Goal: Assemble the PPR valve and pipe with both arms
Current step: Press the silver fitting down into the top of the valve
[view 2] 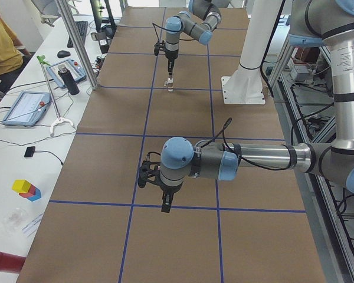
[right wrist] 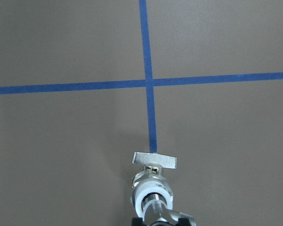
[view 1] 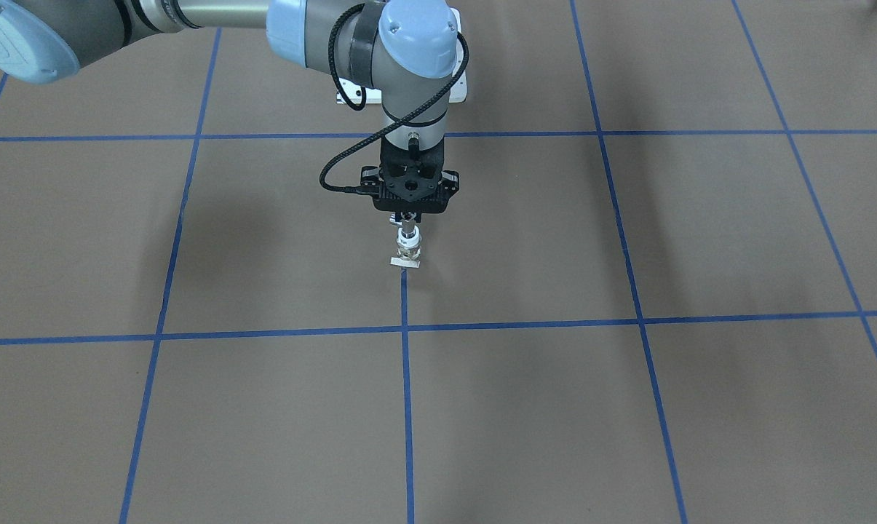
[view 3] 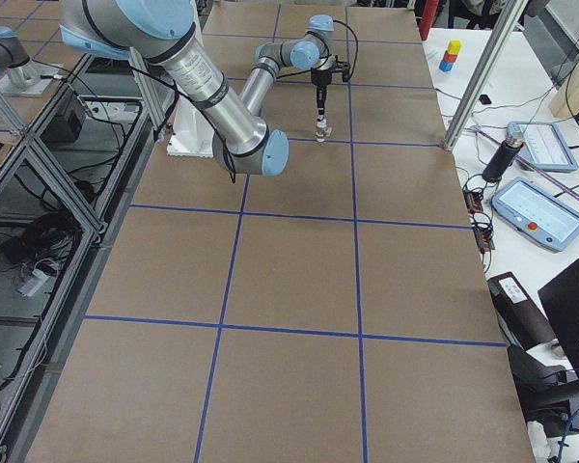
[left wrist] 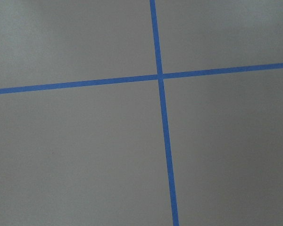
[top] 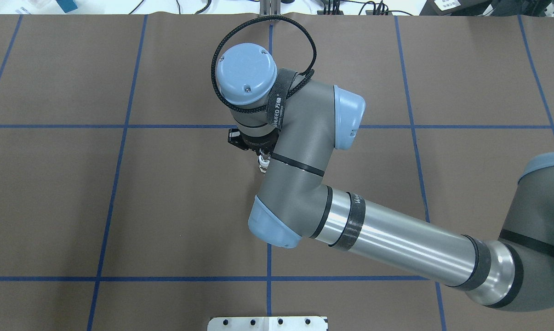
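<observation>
Two arms hang over the brown table (view 1: 627, 422). Nearest the left end, the left arm (view 2: 242, 160) points its left gripper (view 2: 166, 206) straight down above one of the blue tape lines (view 2: 106, 203); its jaw gap cannot be made out. Farther on, the right arm (top: 304, 151) has its right gripper (view 1: 407, 218) pinched narrow on the top of the valve (view 1: 407, 251), long axis upright, flat grey end downward over another line. Table surface spreads wide on every side, edges well apart.

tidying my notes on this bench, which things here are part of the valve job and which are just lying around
Job: right gripper, valve it holds, left gripper.
Lying about: coloured blocks, tablet, black bottle, red cylinder.
</observation>
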You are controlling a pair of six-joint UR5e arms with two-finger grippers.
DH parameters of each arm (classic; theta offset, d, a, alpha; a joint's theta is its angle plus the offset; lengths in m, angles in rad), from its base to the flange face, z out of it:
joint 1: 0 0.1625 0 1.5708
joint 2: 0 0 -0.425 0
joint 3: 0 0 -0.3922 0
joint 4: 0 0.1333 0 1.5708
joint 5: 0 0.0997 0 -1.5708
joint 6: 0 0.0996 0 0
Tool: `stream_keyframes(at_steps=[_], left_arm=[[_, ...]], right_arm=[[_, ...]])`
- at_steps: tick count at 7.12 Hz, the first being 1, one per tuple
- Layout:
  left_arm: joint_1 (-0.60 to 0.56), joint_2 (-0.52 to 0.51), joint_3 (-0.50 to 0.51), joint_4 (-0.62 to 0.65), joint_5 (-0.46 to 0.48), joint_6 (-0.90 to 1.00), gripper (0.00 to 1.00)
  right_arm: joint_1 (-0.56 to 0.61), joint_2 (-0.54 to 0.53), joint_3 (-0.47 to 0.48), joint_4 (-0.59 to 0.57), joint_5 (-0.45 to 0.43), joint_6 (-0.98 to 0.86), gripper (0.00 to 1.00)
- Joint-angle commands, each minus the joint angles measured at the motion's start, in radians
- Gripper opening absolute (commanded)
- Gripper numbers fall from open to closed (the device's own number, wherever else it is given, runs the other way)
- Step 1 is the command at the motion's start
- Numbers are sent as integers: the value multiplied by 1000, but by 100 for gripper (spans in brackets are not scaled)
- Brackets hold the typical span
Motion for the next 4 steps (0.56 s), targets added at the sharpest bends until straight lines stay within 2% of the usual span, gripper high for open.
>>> stream_keyframes(at_steps=[1, 4], left_arm=[[0, 0, 0, 0, 0, 3, 100], [0, 2, 0, 0, -2, 3, 100]], right_arm=[[0, -2, 1, 2, -3, -4, 98], [3, 1, 12, 0, -1, -12, 99]])
